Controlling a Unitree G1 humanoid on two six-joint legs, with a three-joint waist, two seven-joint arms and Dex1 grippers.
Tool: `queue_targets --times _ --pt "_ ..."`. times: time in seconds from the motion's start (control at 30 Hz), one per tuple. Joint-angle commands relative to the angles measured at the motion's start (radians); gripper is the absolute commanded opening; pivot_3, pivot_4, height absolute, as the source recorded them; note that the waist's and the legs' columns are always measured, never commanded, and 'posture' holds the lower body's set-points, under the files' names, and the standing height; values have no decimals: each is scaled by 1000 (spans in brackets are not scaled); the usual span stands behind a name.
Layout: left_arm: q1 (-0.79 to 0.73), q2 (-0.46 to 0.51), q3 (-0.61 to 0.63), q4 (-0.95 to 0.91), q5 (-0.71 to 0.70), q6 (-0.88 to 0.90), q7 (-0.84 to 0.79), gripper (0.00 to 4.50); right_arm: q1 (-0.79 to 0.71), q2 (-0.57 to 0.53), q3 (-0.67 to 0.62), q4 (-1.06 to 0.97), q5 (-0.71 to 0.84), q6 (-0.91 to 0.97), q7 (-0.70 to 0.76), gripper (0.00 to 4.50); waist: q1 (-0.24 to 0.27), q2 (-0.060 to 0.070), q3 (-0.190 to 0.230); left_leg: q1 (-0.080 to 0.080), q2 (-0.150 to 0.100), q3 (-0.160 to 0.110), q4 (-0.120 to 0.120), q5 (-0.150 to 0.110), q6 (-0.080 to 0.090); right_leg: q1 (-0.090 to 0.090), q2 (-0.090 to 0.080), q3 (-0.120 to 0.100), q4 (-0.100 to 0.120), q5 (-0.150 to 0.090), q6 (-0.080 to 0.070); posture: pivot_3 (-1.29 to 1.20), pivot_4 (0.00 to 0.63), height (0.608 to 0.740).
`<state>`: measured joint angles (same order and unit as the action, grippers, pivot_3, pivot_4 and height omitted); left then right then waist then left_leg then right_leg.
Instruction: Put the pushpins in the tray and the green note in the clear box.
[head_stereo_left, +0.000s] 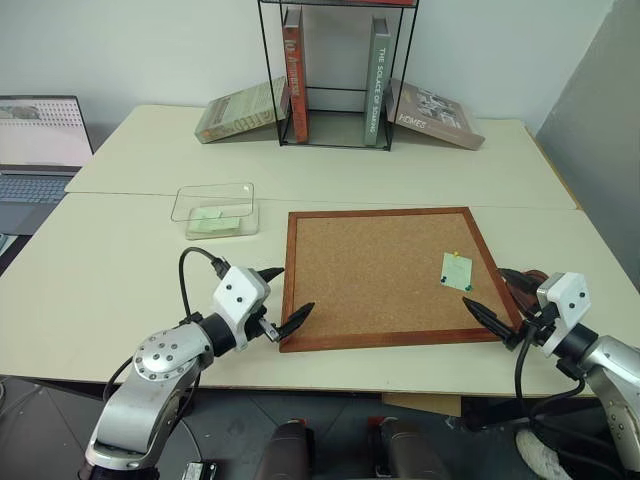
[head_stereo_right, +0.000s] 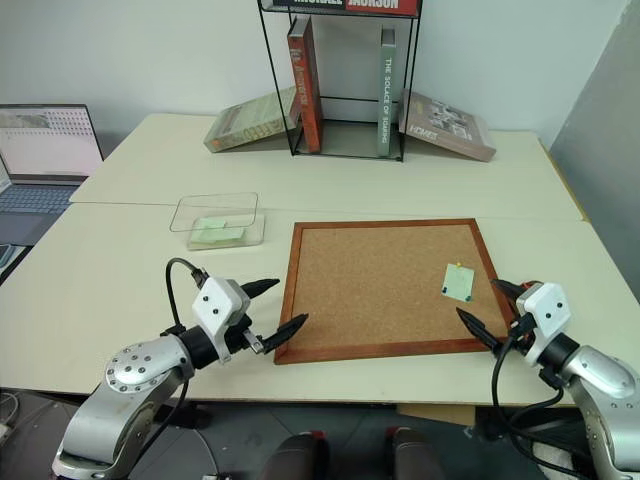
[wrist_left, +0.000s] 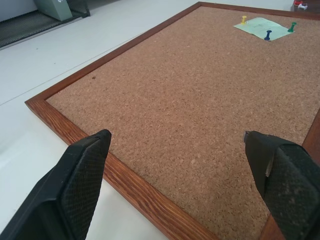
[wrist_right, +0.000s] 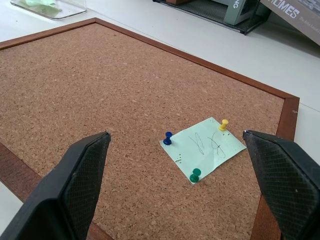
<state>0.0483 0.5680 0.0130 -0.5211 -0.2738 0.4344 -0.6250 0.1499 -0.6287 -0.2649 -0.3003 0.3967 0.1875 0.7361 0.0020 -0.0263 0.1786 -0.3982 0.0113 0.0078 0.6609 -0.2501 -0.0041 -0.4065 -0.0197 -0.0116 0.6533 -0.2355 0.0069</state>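
Pushpins (wrist_right: 195, 175) hold the green note (wrist_right: 202, 146) to the cork board (head_stereo_left: 380, 275), three of them: yellow at one corner, blue at another, green at a third. Note sits on the right side of the board, about midway between its far and near edges, close to the right gripper (head_stereo_left: 502, 298).

Handling, by judgement: pins are tiny, hard, smooth-headed, light; likely to roll or flick away once free. Best taken by the head, pulled straight out of the cork. Note is thin paper, limp, easily creased or torn if dragged while any pin remains; take it by a free edge after the pins are out.

Looks: note pale green, square, faint pen scribbles on it.

Clear box (head_stereo_left: 215, 210) lies far left of the board with something pale green in it already. Tray (head_stereo_left: 530, 285), dark reddish, partly hidden behind the right gripper.

Both claws gape wide, holding nothing; left gripper (head_stereo_left: 285, 297) at the board's near-left corner.
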Motion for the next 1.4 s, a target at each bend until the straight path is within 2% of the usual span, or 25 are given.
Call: queue_targets --times 0.03,0.37,0.73,1.17,1.27,1.4 --pt "2 17 16 -45 11 -32 -2 4489 -19 -19 -28 -3 11 -4 10 4500 0 0 0 0 0 0 0 0 0 0 0 0 0 0 0 0 150 740" --pt "-8 42 10 -60 16 21 8 4489 -21 -17 -32 19 18 -7 24 4500 0 0 0 0 0 0 0 0 0 0 0 0 0 -2 -3 0 150 740" --pt "-53 47 24 -32 -12 -1 -21 4489 -34 -11 -43 30 39 24 14 4500 0 0 0 0 0 0 0 0 0 0 0 0 0 -2 -4 0 150 740" --pt "-75 55 -28 -37 -20 0 -89 4489 -11 6 -37 28 19 -15 20 4500 0 0 0 0 0 0 0 0 0 0 0 0 0 -2 -4 0 150 740" --pt "-102 48 -53 -28 -19 5 -105 4082 -2 6 -43 15 24 -12 16 4500 0 0 0 0 0 0 0 0 0 0 0 0 0 -2 -4 0 150 740" --pt "-164 17 -110 2 -10 21 -106 3318 11 11 -46 -6 27 -8 6 4500 1 0 0 0 0 0 0 0 0 0 0 0 0 -2 -3 0 150 740"
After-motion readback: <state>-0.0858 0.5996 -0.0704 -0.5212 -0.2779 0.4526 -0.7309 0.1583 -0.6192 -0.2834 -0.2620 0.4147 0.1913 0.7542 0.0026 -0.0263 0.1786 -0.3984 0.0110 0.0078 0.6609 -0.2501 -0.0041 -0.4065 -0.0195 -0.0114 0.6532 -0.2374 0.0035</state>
